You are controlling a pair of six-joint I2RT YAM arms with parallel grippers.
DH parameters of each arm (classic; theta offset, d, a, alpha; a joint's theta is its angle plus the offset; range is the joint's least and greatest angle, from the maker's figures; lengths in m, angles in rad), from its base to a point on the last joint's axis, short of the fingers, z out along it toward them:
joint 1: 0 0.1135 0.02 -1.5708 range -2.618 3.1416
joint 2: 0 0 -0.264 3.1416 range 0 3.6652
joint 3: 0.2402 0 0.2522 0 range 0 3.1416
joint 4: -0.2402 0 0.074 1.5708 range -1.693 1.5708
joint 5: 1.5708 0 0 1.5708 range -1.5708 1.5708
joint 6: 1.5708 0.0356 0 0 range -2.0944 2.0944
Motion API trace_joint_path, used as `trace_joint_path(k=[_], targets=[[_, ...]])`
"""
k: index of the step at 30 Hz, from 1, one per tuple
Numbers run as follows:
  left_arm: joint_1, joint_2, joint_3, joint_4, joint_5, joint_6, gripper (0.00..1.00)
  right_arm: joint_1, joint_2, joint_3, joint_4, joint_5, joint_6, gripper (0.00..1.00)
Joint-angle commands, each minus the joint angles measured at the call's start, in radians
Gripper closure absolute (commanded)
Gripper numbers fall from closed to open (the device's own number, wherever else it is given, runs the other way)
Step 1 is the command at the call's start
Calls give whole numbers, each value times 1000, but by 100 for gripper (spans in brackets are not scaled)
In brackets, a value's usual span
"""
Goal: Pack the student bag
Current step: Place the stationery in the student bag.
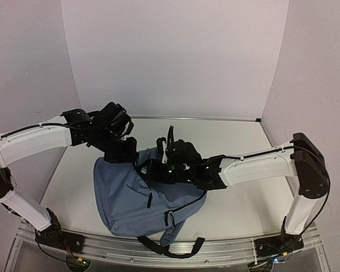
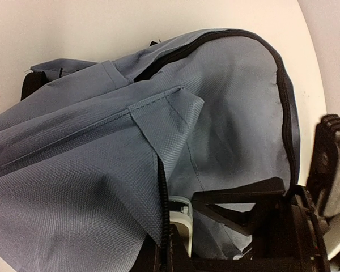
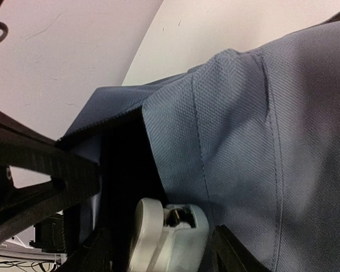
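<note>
Now the left tool (image 1: 121,153) clamps the student bag (image 1: 124,198) rim; the right tool (image 1: 154,168) grip, can't tell. Spread the mouth wide, fabric taut.

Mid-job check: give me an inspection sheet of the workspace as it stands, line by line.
Surface: white table; the bare parts show no spills or marks.
Job's things: student bag lies mid-table, its black straps trailing over the near edge. A white item is seen at the bag's mouth.
Clutter: nothing seen.
End effectors: left end effector and right end effector are both at the bag's far edge with fabric between their fingers; the left is shut; whether the right is open or shut cannot be told.
Cables: a black cable runs along the left arm, and a cable loop stands above the right wrist.
Surroundings: plain walls on three sides; metal rail along the near edge.
</note>
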Motion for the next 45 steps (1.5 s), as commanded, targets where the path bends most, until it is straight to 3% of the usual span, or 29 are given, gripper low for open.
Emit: trace_joint_path(k=[1, 4, 10, 15, 24, 29, 37, 45], targets=[[14, -36, -8, 106, -15, 1, 100, 31, -101, -11, -38, 65, -77, 39], [15, -35, -10, 106, -13, 2, 100, 31, -96, -9, -51, 92, -88, 40], [16, -37, -13, 105, -18, 2, 100, 32, -37, 2, -52, 85, -83, 67], [16, -33, -15, 104, -16, 5, 100, 31, 4, 12, -42, 69, -95, 77], [17, -23, -16, 111, -7, 9, 100, 31, 130, 75, 154, -289, -189, 85], [20, -25, -26, 104, -21, 7, 100, 31, 117, 70, 181, -331, -217, 84], [41, -45, -77, 131, -25, -6, 100, 31, -97, -54, 116, -148, -252, 64], [55, -41, -93, 137, -43, -14, 100, 31, -256, -170, -59, 15, -254, 56]])
